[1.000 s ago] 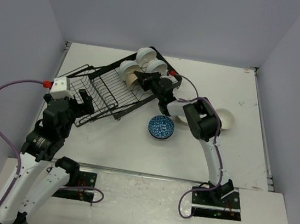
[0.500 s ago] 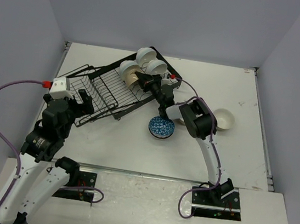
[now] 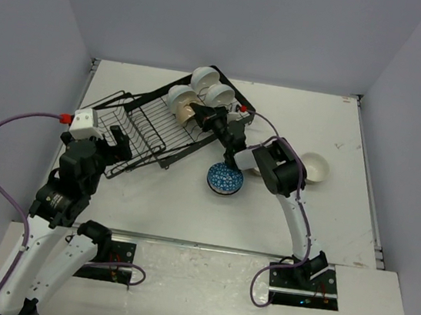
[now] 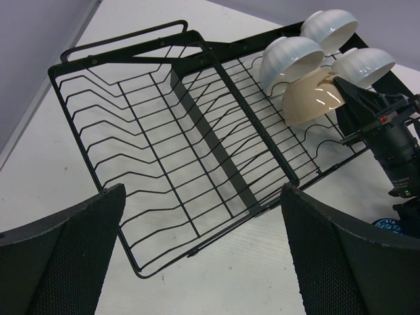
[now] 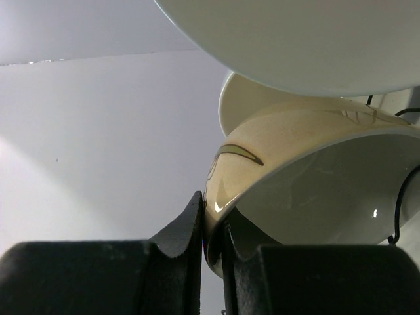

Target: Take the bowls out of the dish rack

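**Right jaws pinched on a beige bowl's rim at the rack's far end**

My right gripper (image 5: 211, 226) is closed down on the thin rim of a glossy beige bowl (image 5: 289, 147). One black finger sits outside the wall and one inside. The glaze is smooth and shiny, with a dark curved streak near the lip.

That bowl leans on edge among three plain white bowls (image 4: 292, 56), all rounded and glazed. They cluster at the far right end of the dish rack (image 3: 148, 126).

The rack is thin black wire with rows of upright tines and a flat bar across its middle. Its long axis runs diagonally across the table (image 3: 342, 221), from near left to far right.

My left gripper (image 4: 202, 193) hangs wide open with nothing in it. Its pads (image 4: 79, 256) have a coarse black weave, and they look down on the rack's bare near end.

The table is matte white, boxed in by plain pale walls (image 3: 236, 21). A bowl with a blue-and-white patterned inside (image 3: 226, 179) stands upright on the table near the rack. A white bowl (image 3: 315, 167) stands further right.
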You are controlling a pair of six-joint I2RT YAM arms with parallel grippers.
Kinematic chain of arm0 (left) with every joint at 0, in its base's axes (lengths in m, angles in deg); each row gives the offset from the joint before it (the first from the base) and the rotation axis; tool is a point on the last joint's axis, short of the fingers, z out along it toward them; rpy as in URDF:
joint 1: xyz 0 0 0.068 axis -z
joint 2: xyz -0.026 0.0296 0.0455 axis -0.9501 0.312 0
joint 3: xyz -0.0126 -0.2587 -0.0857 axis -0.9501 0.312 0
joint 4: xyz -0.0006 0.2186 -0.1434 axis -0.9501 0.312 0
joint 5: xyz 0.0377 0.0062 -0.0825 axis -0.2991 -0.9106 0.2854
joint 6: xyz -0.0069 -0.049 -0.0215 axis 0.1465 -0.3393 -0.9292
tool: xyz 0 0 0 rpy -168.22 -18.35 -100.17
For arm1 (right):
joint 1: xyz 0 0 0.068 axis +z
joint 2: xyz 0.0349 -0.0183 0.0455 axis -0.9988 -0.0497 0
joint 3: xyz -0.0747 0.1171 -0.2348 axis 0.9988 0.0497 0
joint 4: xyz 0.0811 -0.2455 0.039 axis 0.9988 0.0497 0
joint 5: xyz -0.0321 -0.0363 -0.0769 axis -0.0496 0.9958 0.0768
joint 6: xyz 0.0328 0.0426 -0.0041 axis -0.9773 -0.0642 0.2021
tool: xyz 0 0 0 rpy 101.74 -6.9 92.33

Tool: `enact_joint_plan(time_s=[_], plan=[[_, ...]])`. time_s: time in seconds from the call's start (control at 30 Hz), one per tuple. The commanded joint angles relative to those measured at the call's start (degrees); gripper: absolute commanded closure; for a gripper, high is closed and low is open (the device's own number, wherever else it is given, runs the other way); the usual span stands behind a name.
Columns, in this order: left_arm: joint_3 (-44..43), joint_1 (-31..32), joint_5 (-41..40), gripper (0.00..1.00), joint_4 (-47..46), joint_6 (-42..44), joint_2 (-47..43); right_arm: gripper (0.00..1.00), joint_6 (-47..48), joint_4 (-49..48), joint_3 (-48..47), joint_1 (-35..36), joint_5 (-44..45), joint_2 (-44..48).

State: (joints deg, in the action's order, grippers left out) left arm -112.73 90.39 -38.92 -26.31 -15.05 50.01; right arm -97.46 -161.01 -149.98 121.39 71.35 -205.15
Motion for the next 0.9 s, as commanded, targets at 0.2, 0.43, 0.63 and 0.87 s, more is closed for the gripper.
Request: enact_joint_plan(time_s=[0.2, 0.43, 0.63, 0.87], plan=[[0.2, 0.3, -0.3, 0.00, -2.3, 1.2, -0.1, 1.00, 1.7, -15.2, 0.0, 0.5, -3.0, 7.3], [0.1, 0.3, -0.2, 0.00, -2.3, 1.2, -0.1, 1.00, 1.6, -18.7, -3.4, 0.3, -5.3, 6.4], [0.2, 0.3, -0.2, 0.00, -2.5, 1.2, 0.1, 1.00, 1.9, -20.5, -5.2, 0.0, -7.0, 7.0], [0.2, 0.3, -0.3, 0.00, -2.3, 1.2, 0.1, 1.00, 1.9, -23.0, -6.1, -0.6, -8.6, 8.5]])
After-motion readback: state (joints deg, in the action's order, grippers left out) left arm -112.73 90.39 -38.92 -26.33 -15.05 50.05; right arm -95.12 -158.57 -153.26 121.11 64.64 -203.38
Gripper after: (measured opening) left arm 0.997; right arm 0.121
